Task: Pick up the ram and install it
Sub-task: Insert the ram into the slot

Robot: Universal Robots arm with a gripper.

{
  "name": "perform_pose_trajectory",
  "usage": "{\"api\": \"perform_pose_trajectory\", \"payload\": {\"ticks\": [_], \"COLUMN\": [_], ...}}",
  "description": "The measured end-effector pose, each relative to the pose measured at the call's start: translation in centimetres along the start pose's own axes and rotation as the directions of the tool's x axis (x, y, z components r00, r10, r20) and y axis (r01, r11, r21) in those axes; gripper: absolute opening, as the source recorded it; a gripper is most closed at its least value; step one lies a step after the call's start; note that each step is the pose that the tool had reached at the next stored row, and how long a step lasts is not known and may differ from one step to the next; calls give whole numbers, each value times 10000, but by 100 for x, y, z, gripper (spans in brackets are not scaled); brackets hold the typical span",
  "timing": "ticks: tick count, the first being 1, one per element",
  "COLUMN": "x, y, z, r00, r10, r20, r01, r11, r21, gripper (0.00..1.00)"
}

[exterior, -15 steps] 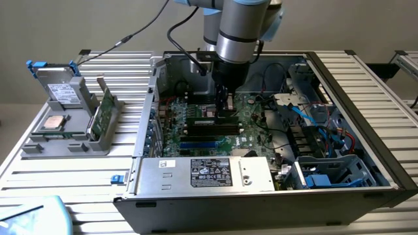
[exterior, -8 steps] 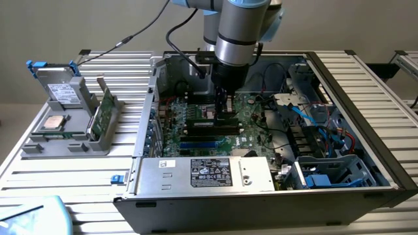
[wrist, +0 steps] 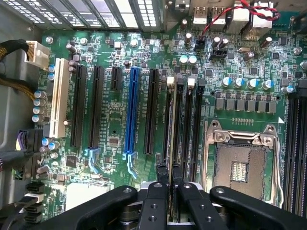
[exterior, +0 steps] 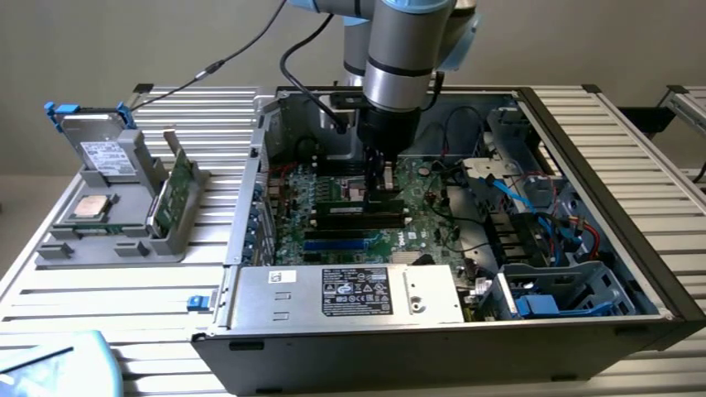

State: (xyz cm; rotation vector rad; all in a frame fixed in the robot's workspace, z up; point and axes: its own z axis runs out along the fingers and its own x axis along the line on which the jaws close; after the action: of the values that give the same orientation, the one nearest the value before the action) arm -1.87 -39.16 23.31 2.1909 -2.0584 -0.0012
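The ram shows edge-on as a thin dark strip running along a black memory slot on the green motherboard. My gripper is shut on it, one black finger on each side of its near end. In the exterior view my gripper reaches down into the open computer case, low over the middle of the motherboard. I cannot tell whether the stick is seated in the slot or just above it.
An empty processor socket lies beside the memory slots, and a blue expansion slot on the other side. A power supply fills the case front; cables crowd its right. A grey tray outside holds a green board and a silver chip.
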Motion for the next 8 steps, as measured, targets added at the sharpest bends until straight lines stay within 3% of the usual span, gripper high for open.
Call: {"api": "perform_pose_trajectory", "payload": {"ticks": [8], "x": [-1], "y": [-1], "z": [26], "r00": [10000], "r10": [33], "r20": [14], "r01": [-33], "r11": [10000], "r21": [7], "gripper": [14]}}
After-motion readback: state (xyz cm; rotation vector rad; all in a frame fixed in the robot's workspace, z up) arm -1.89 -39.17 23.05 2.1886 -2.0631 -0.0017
